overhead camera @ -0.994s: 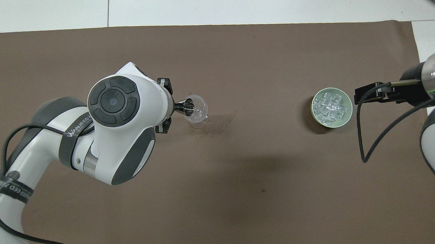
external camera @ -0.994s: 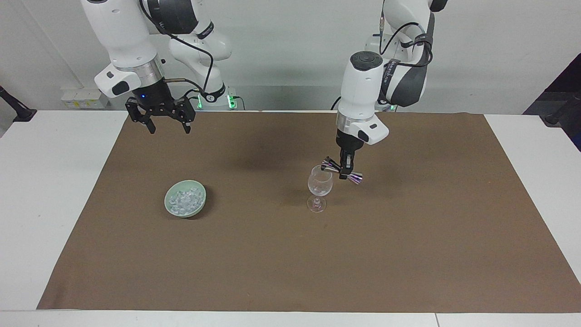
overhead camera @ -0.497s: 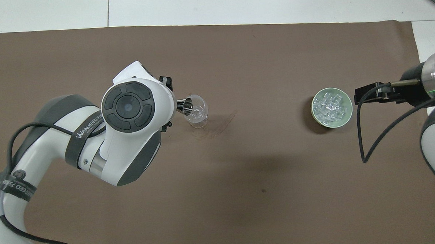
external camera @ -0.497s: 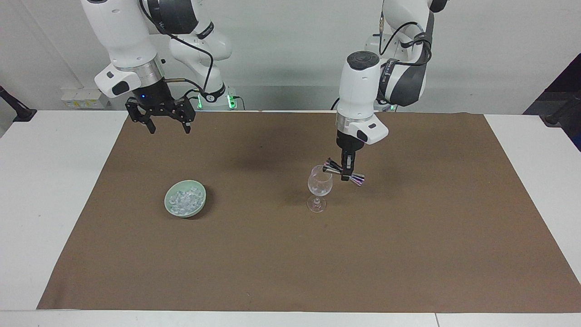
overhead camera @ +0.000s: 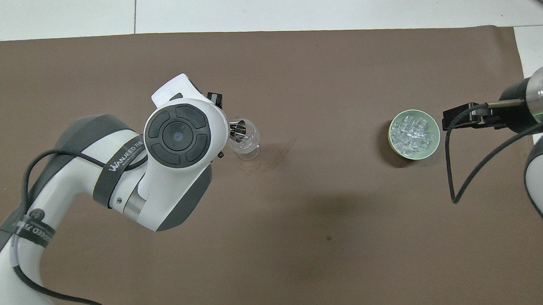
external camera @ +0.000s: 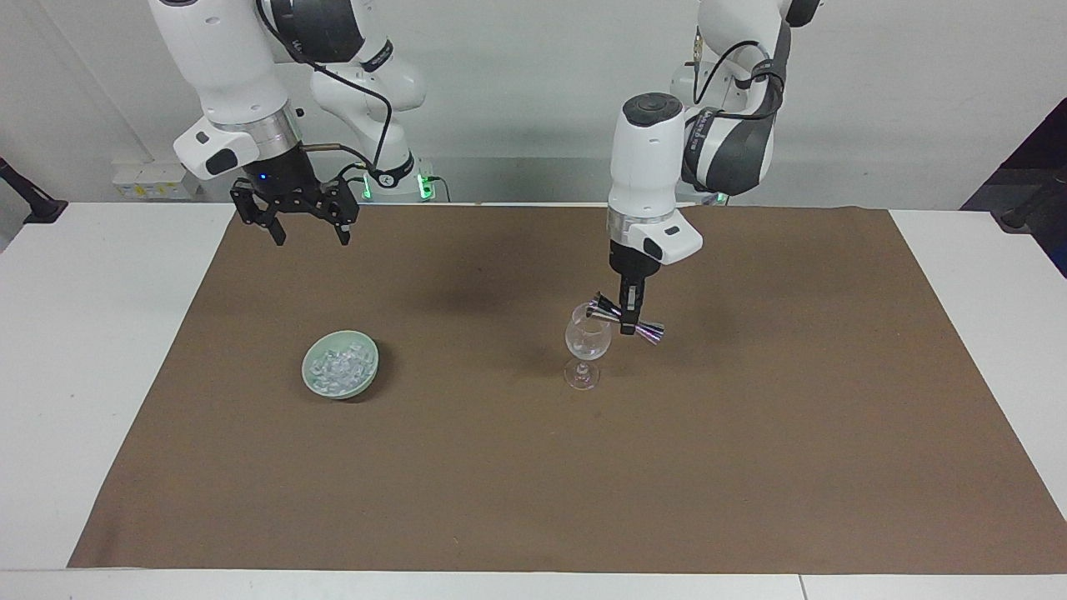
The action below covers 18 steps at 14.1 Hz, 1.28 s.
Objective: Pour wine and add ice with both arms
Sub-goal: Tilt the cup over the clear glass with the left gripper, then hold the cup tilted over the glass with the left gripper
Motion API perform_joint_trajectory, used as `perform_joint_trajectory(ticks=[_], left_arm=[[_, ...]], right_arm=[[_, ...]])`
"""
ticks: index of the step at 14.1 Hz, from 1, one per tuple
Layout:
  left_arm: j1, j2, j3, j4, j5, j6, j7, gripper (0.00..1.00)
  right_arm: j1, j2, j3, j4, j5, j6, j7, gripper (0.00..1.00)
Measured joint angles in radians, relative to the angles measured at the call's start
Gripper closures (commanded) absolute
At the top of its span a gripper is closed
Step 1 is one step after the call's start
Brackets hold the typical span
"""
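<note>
White left arm bent over, left gripper (external camera: 630, 318) clenched on tilted jigger (external camera: 626, 320) above glass (external camera: 587, 343); right gripper (external camera: 308, 234) spread.

We see a brown mat (external camera: 533, 467) covering most of a white table (external camera: 75, 350). On the mat, a pale green bowl (external camera: 368, 372) sits toward the right arm's end. At the mat's edge nearest the robots, a small green light (external camera: 427, 181) glows.
</note>
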Motion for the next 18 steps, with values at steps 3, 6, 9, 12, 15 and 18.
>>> perform_joint_trajectory(ticks=[3, 6, 9, 12, 15, 18], left_arm=[[-0.001, 0.000, 0.000, 0.000, 0.032, 0.000, 0.000, 1.00], [-0.001, 0.002, 0.000, 0.000, 0.062, -0.003, 0.000, 1.00], [-0.002, 0.004, 0.000, 0.000, 0.085, -0.008, 0.000, 1.00], [-0.010, 0.005, 0.000, 0.000, 0.110, -0.022, 0.000, 1.00], [-0.014, 0.005, 0.000, 0.002, 0.115, -0.028, 0.000, 1.00], [-0.015, 0.005, 0.000, 0.004, 0.116, -0.033, 0.000, 1.00]], right_arm=[[0.000, 0.000, 0.000, 0.000, 0.000, 0.000, 0.000, 0.00], [0.000, 0.000, 0.000, 0.000, 0.000, 0.000, 0.000, 0.00], [0.000, 0.000, 0.000, 0.000, 0.000, 0.000, 0.000, 0.00], [0.000, 0.000, 0.000, 0.000, 0.000, 0.000, 0.000, 0.00], [0.000, 0.000, 0.000, 0.000, 0.000, 0.000, 0.000, 0.00], [0.000, 0.000, 0.000, 0.000, 0.000, 0.000, 0.000, 0.00]])
